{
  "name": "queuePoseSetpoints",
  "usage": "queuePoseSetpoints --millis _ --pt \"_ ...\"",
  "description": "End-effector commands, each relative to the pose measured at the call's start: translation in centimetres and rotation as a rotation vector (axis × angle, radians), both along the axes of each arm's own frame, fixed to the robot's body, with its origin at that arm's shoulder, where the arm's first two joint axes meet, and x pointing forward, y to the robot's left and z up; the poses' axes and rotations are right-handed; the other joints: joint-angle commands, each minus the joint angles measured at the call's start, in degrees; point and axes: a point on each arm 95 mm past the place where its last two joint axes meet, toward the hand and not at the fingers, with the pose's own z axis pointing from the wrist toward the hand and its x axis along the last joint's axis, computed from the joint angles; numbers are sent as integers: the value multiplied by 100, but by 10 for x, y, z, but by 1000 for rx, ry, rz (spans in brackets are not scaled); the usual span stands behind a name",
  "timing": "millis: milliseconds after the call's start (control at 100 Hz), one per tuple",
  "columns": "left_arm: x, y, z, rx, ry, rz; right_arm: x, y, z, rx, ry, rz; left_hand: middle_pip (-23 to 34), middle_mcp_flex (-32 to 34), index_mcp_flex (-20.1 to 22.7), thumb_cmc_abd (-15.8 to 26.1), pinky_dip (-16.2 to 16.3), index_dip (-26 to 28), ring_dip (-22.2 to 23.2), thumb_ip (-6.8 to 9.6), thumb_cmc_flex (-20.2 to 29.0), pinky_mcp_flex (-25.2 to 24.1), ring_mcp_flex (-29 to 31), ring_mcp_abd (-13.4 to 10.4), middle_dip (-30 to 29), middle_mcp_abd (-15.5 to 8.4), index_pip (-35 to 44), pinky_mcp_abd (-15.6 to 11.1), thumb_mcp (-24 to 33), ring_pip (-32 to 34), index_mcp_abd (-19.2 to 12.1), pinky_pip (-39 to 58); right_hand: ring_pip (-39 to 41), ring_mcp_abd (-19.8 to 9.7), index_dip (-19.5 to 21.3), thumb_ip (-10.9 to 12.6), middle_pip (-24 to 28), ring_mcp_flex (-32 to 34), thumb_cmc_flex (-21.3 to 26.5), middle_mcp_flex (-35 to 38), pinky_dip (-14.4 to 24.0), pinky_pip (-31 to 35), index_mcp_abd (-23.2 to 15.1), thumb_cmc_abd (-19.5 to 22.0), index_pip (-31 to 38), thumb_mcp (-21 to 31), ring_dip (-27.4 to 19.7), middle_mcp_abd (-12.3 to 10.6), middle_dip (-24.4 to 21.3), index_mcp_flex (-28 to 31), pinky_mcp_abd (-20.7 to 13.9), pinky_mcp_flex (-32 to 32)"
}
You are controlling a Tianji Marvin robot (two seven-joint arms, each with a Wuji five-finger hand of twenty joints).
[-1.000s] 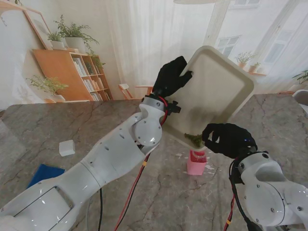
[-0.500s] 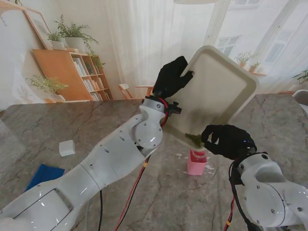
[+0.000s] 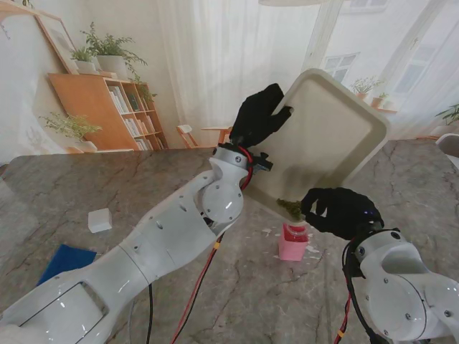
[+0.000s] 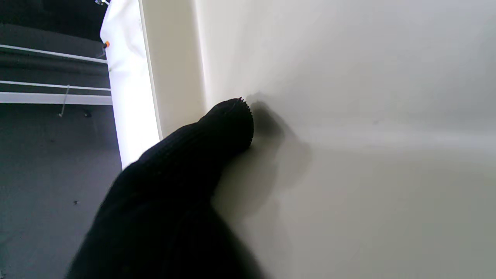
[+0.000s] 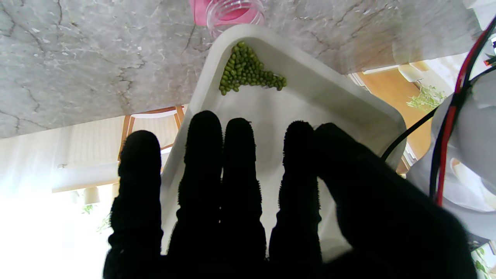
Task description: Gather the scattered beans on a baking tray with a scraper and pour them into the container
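The cream baking tray (image 3: 331, 132) is tipped up steeply, its low corner just over the pink container (image 3: 292, 242) on the table. Green beans (image 3: 290, 208) lie heaped in that low corner; the right wrist view shows the beans (image 5: 244, 71) right by the container's clear mouth (image 5: 232, 11). My left hand (image 3: 258, 115) is shut on the tray's high left rim, its thumb (image 4: 228, 128) pressed on the tray's inner face (image 4: 348, 155). My right hand (image 3: 337, 209) holds the tray's lower right edge, fingers (image 5: 240, 186) laid over the tray floor (image 5: 271, 112). No scraper is in either hand.
A small white block (image 3: 100, 220) and a flat blue object (image 3: 66, 259) lie on the marble table (image 3: 107, 179) at the left. A few pale specks dot the table around the container. A bookshelf (image 3: 107, 107) stands beyond the table's far left.
The tray has tipped a little further, its top right corner swinging to the right. My left hand rose slightly with the rim. The beans stay heaped in the low corner.
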Motion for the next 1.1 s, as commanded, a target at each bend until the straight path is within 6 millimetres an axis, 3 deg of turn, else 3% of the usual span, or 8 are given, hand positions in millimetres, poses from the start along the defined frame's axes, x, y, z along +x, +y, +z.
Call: queuePoseSetpoints --millis 0,1090 --pt "-4 -4 6 -12 -19 -11 -1 1 -2 -5 17 10 -74 118 -301 340 484 84 120 338 472 289 408 -1355 85 -709 -118 -2078 190 -41 850 480 -12 -66 -93 -181 -37 2 11 -31 60 48 -161 -29 67 43 -20 -49 13 -85 -70 -45" --pt "-11 -4 7 -11 -52 -21 -1 3 -2 -11 21 17 -97 120 -296 339 484 84 125 327 457 286 411 -1366 97 -724 -118 -2093 191 -55 834 478 -6 -79 -92 -184 -26 10 18 -25 58 43 -164 -29 70 44 -13 -52 16 -86 -75 -38"
